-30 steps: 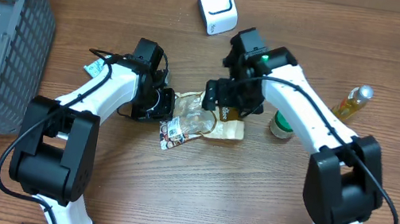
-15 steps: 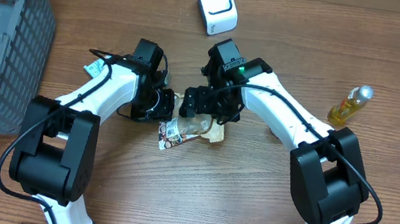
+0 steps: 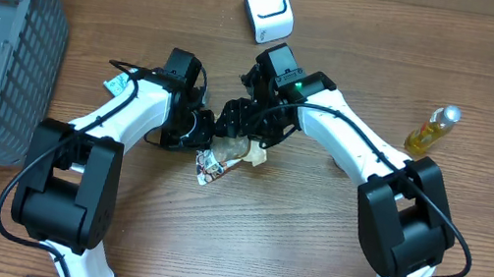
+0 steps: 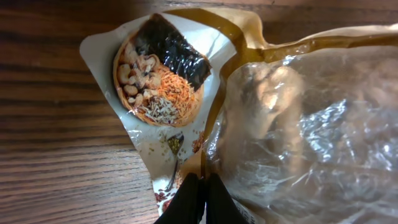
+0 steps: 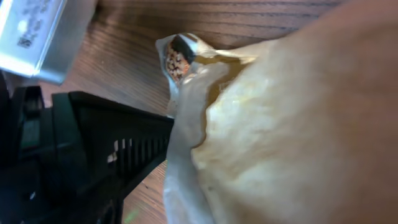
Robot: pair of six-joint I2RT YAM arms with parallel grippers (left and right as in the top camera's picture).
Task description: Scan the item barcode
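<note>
Fingers first: our left gripper (image 4: 200, 196) is pinched tight on the snack packet (image 4: 267, 118). Both tips are squeezed together on the seam along its edge, right where the printed part meets the clear window. Our right gripper (image 3: 242, 124) is a tougher call. Its wrist cam is largely crinkly packet with a black finger showing on the left, and we honestly can't tell if it has a hold or is just parked on top with the jaws apart.

The packet sits mid-table (image 3: 308, 258), sandwiched between our two grippers. Its long axis runs on a diagonal, with the printed end toward the near-left and the tan end toward the far-right, tucked under the right gripper. Left comes at it from the left side, and right sits over it from the far side.

The bit that matters, we think, is the scanner (image 3: 269, 8). It's up at the far edge, well apart from the packet and more or less straight beyond the right gripper, so our right arm is the nearer one to it. Our guess is the packet has to travel away from us along that line, with the code face turned toward the scanner. We can't spot a barcode in any view, so it may be underneath.
</note>
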